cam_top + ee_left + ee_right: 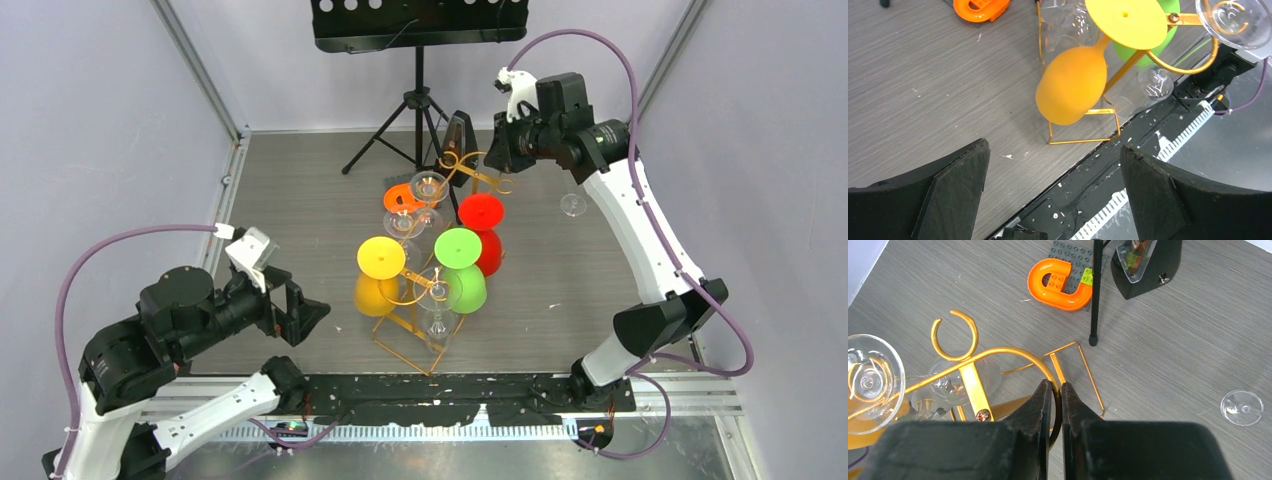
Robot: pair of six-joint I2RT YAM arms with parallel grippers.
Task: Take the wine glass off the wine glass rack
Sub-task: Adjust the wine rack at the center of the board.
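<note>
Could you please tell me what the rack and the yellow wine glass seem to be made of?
The wine glass rack looks like thin metal wire, glossy gold, with bright highlights. The yellow wine glass seems opaque matte plastic: nothing shows through it.

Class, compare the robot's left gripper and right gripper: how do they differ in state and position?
The left gripper is wide open; the right gripper is shut on a curved rail of the wine glass rack. The left hovers beside the rack's near end, touching nothing; the right is at its far end. Both have black fingers.
</note>
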